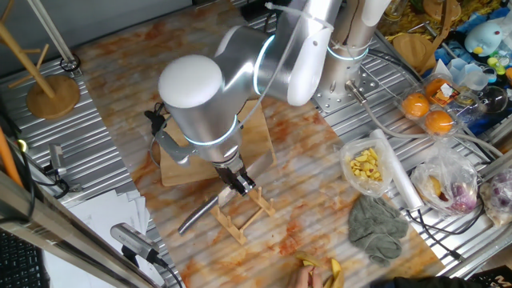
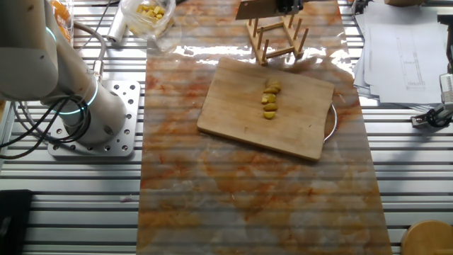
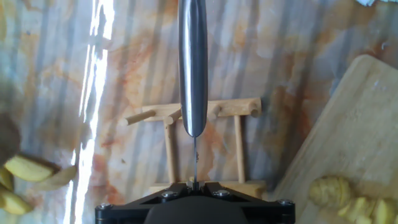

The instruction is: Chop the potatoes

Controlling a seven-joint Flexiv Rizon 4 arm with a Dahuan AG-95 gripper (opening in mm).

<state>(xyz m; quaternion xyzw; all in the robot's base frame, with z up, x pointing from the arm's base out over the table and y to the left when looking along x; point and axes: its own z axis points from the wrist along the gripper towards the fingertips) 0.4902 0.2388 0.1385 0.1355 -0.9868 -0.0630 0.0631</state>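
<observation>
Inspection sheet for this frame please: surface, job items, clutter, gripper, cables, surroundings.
Surface: orange-stained marbled mat on a slatted metal table.
Job items: potatoes in a row on the cutting board; knife over the wooden rack.
Clutter: bag of yellow pieces, grey cloth, banana peel.
Gripper: gripper shut on the knife.
Cables: bundle by the arm base.
Surroundings: oranges, papers.

I see: board [image 2: 244, 113] matt pale wood; rack [image 3: 202, 146] bare wood dowels; knife [image 3: 193, 62] glossy smooth steel; desk [image 2: 233, 205] glossy marbled orange sheet; cloth [image 1: 376, 228] grey, crumpled.
</observation>
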